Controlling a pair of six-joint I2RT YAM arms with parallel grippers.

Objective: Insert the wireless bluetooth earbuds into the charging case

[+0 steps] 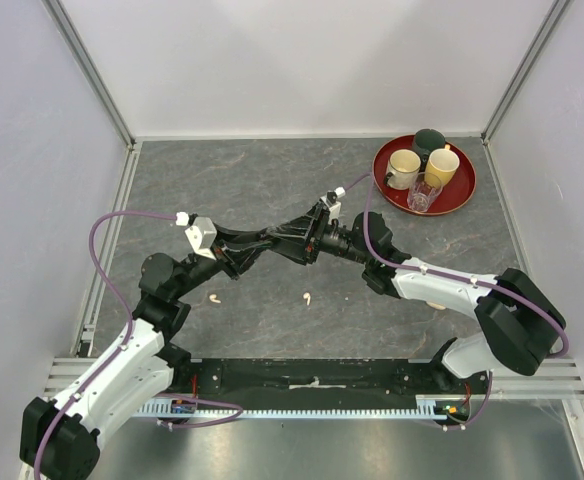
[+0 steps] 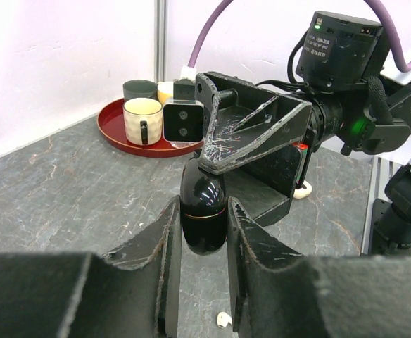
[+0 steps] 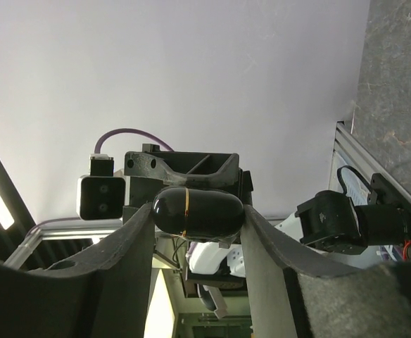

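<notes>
the charging case [image 3: 197, 213] is clamped end to end by the right gripper [image 3: 198, 215] and seemingly pinched across its waist by the left gripper [image 2: 203, 213], a cream earbud [image 1: 307, 297] left lying on the table below.

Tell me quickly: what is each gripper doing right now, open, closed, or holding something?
Left gripper: closed on the glossy black egg-shaped charging case.
Right gripper: closed on the same case.
</notes>
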